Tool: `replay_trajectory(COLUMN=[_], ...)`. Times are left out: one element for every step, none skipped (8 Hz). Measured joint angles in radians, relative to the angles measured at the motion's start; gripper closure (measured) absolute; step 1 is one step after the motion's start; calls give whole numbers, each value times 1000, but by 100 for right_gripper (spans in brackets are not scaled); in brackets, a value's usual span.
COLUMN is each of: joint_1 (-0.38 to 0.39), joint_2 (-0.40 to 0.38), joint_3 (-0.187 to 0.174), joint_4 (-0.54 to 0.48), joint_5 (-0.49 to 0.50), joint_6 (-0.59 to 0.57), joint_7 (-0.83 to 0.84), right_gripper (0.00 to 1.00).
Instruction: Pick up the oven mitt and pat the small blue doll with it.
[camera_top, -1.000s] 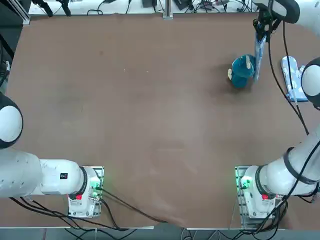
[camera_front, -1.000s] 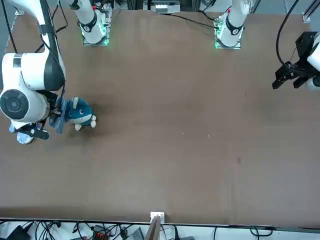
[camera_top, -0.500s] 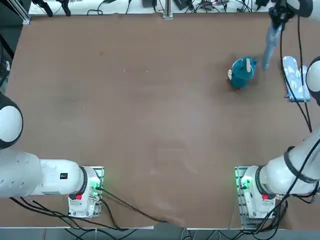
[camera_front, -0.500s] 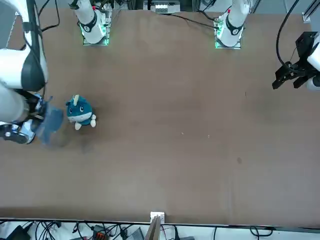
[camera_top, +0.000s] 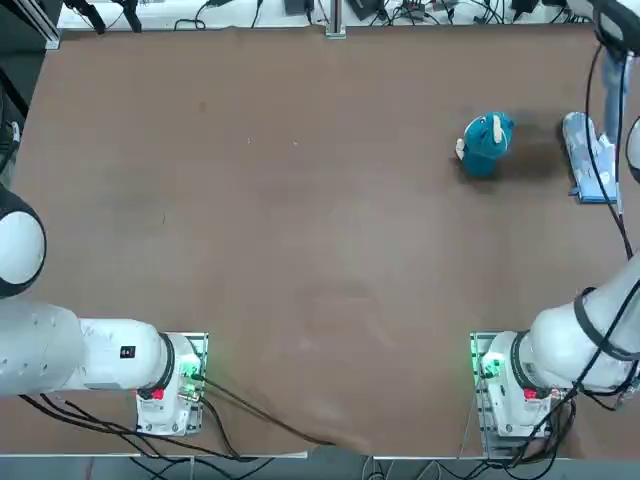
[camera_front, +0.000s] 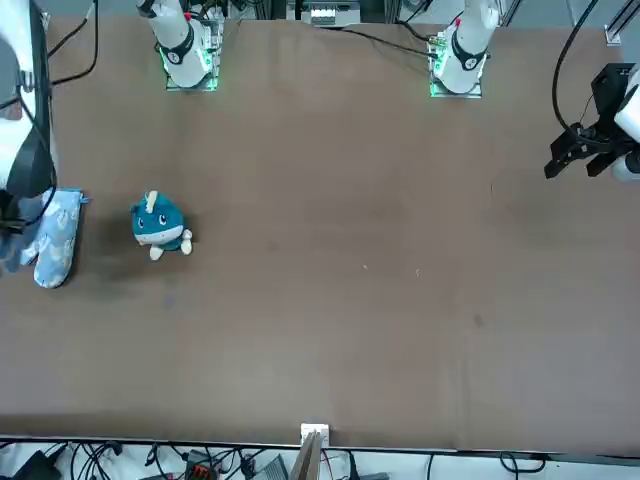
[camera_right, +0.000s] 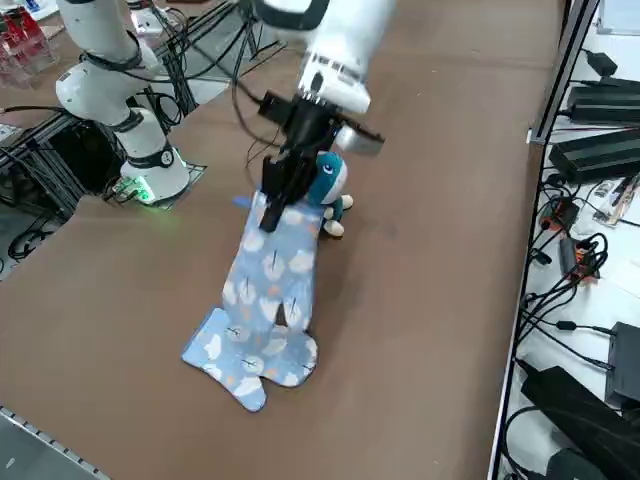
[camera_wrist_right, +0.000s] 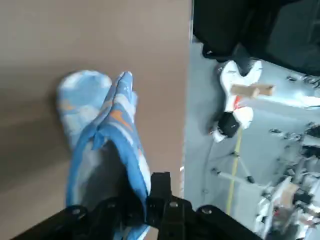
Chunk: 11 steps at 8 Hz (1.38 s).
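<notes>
My gripper (camera_right: 275, 205) is black, on a white arm with black joints, and my fingers (camera_wrist_right: 161, 186) are black too. The mitt (camera_right: 268, 290) it pinches is pale blue, patterned with white cloud-like shapes and small orange marks, and edged in a deeper blue band at the cuff. A second mitt (camera_top: 585, 155) with the same pale blue and white print lies on the table (camera_top: 300, 220), which is a plain matte brown. The doll (camera_top: 485, 144) is teal-blue with a lighter face, a white bit on top of its head and white bits at its side and feet.
</notes>
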Motion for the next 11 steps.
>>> replay_trajectory(joint_1=[-55,-111,-162,-193,-205,-210,-215,-221,-222,-221,-217], joint_2=[3,8,13,17,20,21,22,22,23,24,25], joint_3=[0,-1,-1,-1,-1,0,0,0,3,10,18], joint_4=[-52,-96,-130,-159,-189,-224,-258,-286,-310,-337,-362], joint_5=[-98,-192,-261,-307,-340,-362,-378,-389,-393,-393,-394], joint_6=[112,219,295,325,329,329,329,330,330,331,331], joint_7=[-4,-5,-8,-13,-16,-16,-15,-14,-14,-7,9], right_gripper=[96,96,96,96,96,96,96,96,96,96,96])
